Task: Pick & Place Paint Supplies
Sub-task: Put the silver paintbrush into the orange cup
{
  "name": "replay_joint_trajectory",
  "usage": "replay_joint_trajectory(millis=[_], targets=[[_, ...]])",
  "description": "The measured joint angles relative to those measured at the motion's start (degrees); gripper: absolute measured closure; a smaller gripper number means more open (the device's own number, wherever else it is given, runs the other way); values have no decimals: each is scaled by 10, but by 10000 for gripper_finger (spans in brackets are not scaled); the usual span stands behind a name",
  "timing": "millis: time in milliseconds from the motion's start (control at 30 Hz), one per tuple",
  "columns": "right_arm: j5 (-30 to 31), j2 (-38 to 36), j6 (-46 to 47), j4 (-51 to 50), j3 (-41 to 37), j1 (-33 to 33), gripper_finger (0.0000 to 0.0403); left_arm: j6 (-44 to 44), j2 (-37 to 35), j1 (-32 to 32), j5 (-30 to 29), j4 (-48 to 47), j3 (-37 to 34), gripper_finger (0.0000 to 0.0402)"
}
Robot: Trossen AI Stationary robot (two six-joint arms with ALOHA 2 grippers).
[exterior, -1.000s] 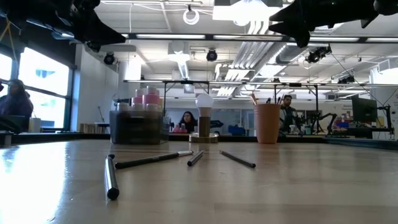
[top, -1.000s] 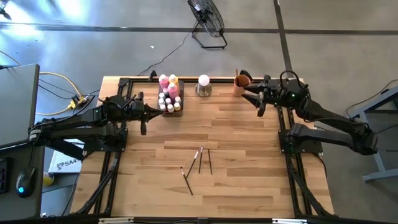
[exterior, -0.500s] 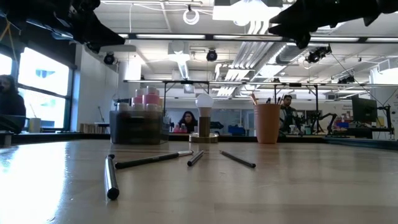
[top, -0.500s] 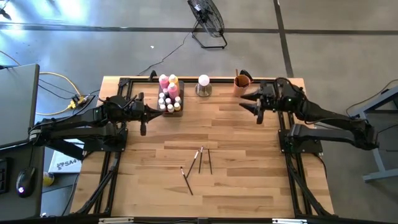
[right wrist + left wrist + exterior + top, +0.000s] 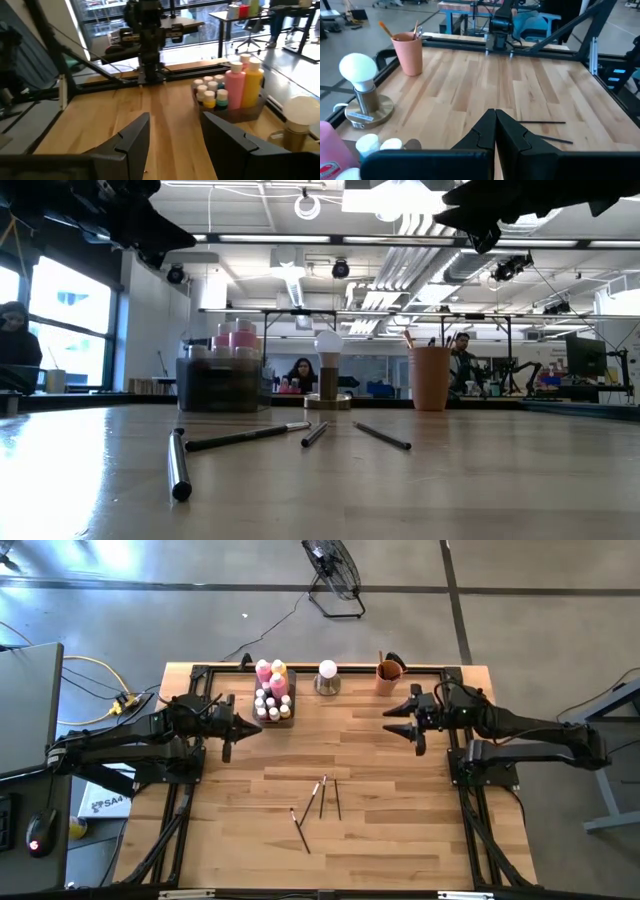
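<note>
Left gripper (image 5: 232, 727) hangs above the table's left part, just in front of the bottle tray; in the left wrist view its fingers (image 5: 512, 135) lie pressed together with no gap, nothing between them.

Grey tray (image 5: 284, 721) stands at the back edge, left of centre, and holds the paint bottles — a pink bottle (image 5: 264, 671) and a yellow bottle (image 5: 279, 670) at the rear, with another pink one in front of them, and tiny white-capped bottles (image 5: 266, 706) in rows nearer the table's middle; in the right wrist view the same set shows as pink (image 5: 235, 86) beside yellow (image 5: 253, 82), small caps next to them; no label text readable on any bottle.

White ball on a metal base (image 5: 327, 677) is just right of the tray, apart from it; a small label on the base shows in the left wrist view, writing too small to read.

Paintbrushes (image 5: 322, 796) lie flat on bare wood in the table's front-middle, well apart from the tray — four thin dark sticks, the two in the middle close together, one further right, one lower left and angled; in the low view the nearest brush (image 5: 178, 464) points toward the camera.

Orange cup (image 5: 388, 675) sits at the back edge right of the ball, with brush handles standing in it.

Right gripper (image 5: 409, 720) hovers above the table's right part, in front of the cup; its fingers (image 5: 131, 141) stand wide apart, holding nothing.
</note>
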Motion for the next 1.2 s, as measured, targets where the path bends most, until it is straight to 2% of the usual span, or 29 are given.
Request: replay_joint_trajectory(millis=[367, 733, 933, 1200], targets=[[2, 0, -27, -64, 0, 79, 239, -60, 0, 0, 24, -1, 0, 398], [93, -1, -26, 106, -104, 153, 322, -31, 0, 0, 24, -1, 0, 398], [100, -64, -60, 97, -110, 158, 360, -30, 0, 0, 24, -1, 0, 398], [117, -189, -72, -25, -110, 158, 382, -30, 4, 0, 24, -3, 0, 398]])
